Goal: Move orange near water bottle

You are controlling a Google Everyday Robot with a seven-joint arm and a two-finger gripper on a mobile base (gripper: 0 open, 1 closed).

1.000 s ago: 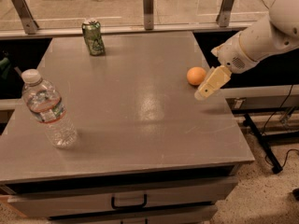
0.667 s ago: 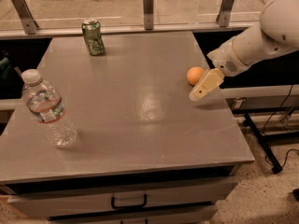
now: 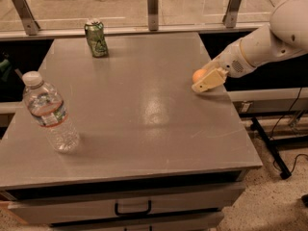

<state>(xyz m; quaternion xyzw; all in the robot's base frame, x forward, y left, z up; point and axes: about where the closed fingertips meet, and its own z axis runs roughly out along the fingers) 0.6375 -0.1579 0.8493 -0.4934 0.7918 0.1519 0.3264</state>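
One orange (image 3: 197, 74), small, round and smooth-skinned, sits near the right edge of the table (image 3: 144, 143), roughly midway along its depth. Only its left part shows; the rest is hidden behind the single gripper (image 3: 208, 81), a cream-coloured, blocky piece that lies low over the tabletop right against the fruit. Whether the gripper is spread or closed on the orange cannot be told from this view. Behind it, the robot's one arm (image 3: 262, 44) reaches in from the right, made of white, rounded, glossy shells.

One water bottle (image 3: 49, 113) stands upright near the table's left front corner, well apart from the orange. It is clear ribbed plastic with a white cap and a label band of red, white and green. One green drink can (image 3: 96, 38), cylindrical metal, stands upright toward the back left.

The tabletop is flat, grey and matte with a faint sheen at its centre. One dark drawer handle (image 3: 132, 209) shows below the front edge. Three metal posts (image 3: 152, 1) rise behind the table.
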